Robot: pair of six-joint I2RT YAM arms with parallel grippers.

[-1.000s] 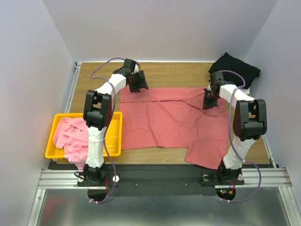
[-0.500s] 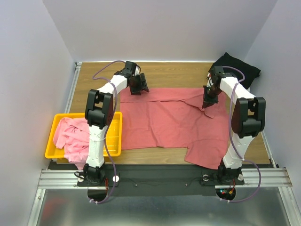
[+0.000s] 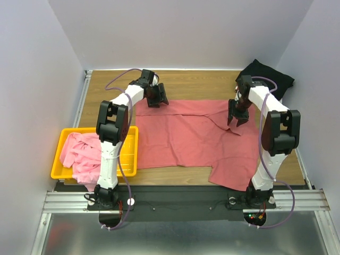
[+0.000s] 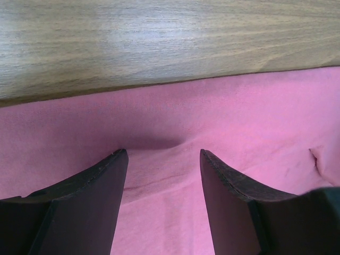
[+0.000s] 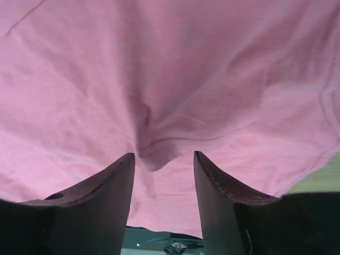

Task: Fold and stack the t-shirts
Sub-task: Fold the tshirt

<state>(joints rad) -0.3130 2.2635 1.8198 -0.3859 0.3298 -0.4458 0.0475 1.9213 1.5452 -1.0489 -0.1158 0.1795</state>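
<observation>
right wrist, right gripper [image 5: 163, 154] parted, dusty-red t-shirt [image 5: 170, 79] fold between

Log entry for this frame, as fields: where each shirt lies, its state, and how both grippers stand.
dusty-red shirt: spread unfolded on the table
light pink shirt: crumpled in the yellow basket, left side
black shirt: folded, on top of the stack at the far right corner
left gripper: fingers open, at the red shirt's far edge
right gripper: fingers open, a cloth ridge between them
stack: at the far right corner, black shirt on top
</observation>
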